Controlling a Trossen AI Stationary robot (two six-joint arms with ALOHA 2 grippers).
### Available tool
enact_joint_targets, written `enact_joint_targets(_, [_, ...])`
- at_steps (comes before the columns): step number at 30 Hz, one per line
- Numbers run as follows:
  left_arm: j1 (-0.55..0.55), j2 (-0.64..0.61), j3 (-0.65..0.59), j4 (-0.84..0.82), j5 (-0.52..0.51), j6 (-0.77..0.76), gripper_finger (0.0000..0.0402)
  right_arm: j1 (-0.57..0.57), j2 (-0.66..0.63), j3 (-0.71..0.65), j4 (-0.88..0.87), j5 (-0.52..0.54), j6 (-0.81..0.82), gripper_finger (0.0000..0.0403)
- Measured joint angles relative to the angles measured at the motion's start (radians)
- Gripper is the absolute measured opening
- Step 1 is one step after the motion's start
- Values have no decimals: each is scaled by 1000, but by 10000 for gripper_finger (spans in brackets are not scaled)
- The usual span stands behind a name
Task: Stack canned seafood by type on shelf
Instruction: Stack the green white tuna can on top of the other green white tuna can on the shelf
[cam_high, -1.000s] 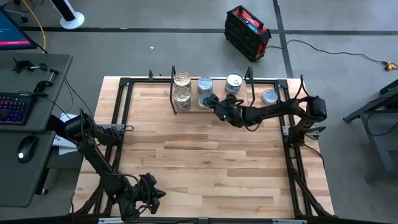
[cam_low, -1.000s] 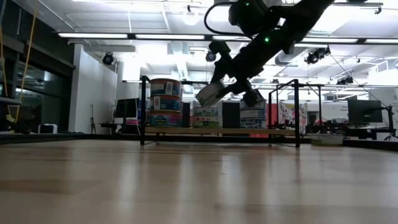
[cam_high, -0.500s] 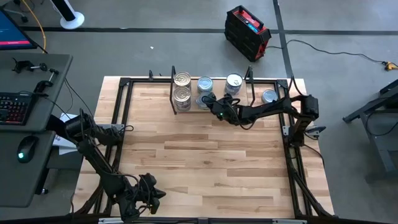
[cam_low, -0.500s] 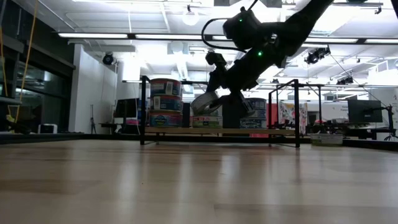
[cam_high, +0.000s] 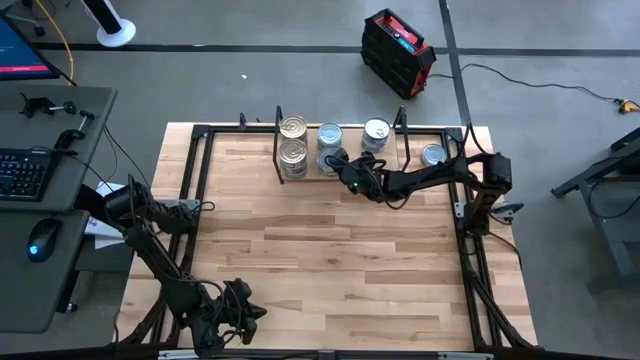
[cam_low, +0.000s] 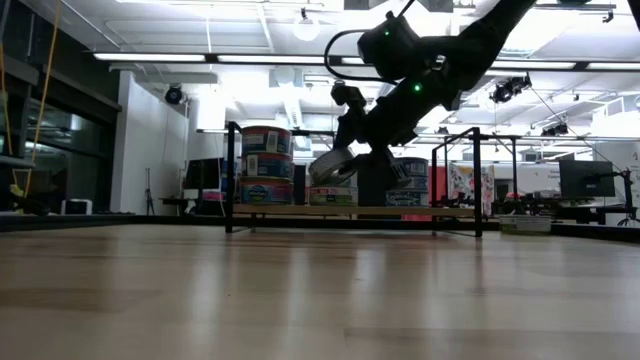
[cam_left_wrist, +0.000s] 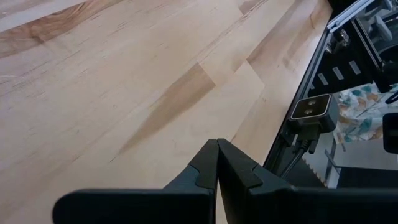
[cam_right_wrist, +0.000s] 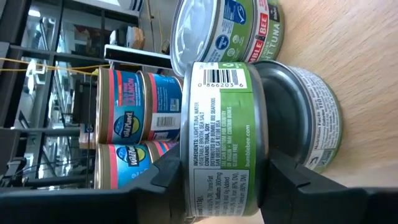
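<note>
The shelf (cam_high: 352, 138) stands at the table's far edge. Two gold-lidded tins (cam_high: 293, 152) stand on its left part, where the low view shows a stack (cam_low: 265, 165); silver-lidded tins (cam_high: 329, 133) (cam_high: 375, 130) stand further right. My right gripper (cam_right_wrist: 224, 162) (cam_low: 345, 165) reaches in over the shelf, shut on a green-labelled tin (cam_right_wrist: 221, 137). It hangs just above another tin (cam_right_wrist: 314, 124) that stands on the board. My left gripper (cam_left_wrist: 216, 158) waits at the table's near left (cam_high: 240, 312), shut on nothing. My right gripper pinches the green-labelled tin by its two flat ends (cam_right_wrist: 186, 163), one finger on the upper end and one on the lower. The fingers come from the table's right, slanting a little downward. In the low view the tin (cam_low: 328, 166) is slightly tilted; I cannot tell whether it touches the tin beneath.
One more tin (cam_high: 433, 154) stands on the table, right of the shelf. A Bumble Bee tin (cam_right_wrist: 224, 31) and pink-and-blue tins (cam_right_wrist: 134, 99) stand close around the held one. The shelf's black wire uprights (cam_low: 231, 175) flank it. Bare tabletop (cam_high: 320, 260) lies nearer.
My right gripper has gone down and toward the shelf's middle with the green-labelled tin, rolling slightly. The tin now hangs lower, close over the tin on the board. Over the last half second it has kept still.
</note>
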Motion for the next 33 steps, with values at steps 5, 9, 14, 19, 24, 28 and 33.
enact_joint_targets(5, [0, 0, 0, 0, 0, 1, 0, 0, 0, 0, -9, 0, 0, 148])
enact_joint_targets(9, [0, 0, 0, -1, 0, 6, 0, 0, 3, -1, -14, -1, 0, 200])
enact_joint_targets(14, [0, 0, 0, -1, 0, 6, 0, 0, 2, -1, -10, -15, 0, 285])
enact_joint_targets(19, [0, 0, 0, -6, 0, 6, 0, 0, 2, 14, -6, -110, -1, 330])
enact_joint_targets(24, [0, 0, 0, -15, 0, 6, 0, 0, 2, 35, -7, -109, -65, 334])
enact_joint_targets(28, [0, 0, 0, -15, 0, 5, 0, 0, 2, 54, -9, -111, -113, 335])
enact_joint_targets(33, [0, 0, 0, -14, 0, 2, 0, 0, 1, 101, -101, -126, -158, 335])
